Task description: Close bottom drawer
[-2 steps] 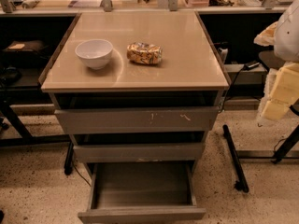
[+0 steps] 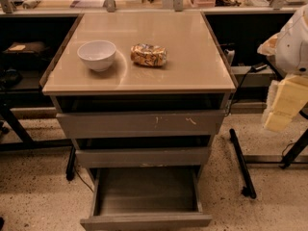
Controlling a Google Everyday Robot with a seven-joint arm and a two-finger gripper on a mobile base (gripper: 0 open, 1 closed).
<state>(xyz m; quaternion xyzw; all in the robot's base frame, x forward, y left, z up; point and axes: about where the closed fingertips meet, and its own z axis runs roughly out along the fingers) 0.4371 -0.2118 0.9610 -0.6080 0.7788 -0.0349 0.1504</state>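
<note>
The bottom drawer (image 2: 144, 221) is the lowest and narrowest of three grey drawers in the beige-topped cabinet (image 2: 192, 76). It stands pulled far out toward me, and its shallow grey box is open and empty. The middle drawer (image 2: 142, 157) and the scratched top drawer (image 2: 139, 124) stick out only slightly. My gripper (image 2: 285, 105), pale yellow on a white arm, hangs at the right edge of the view. It is beside the cabinet at top-drawer height, apart from all drawers.
A white bowl (image 2: 96, 55) and a wrapped snack (image 2: 148, 55) sit on the cabinet top. Black table legs (image 2: 242, 162) stand on the speckled floor right of the cabinet. Dark shelving runs behind on both sides.
</note>
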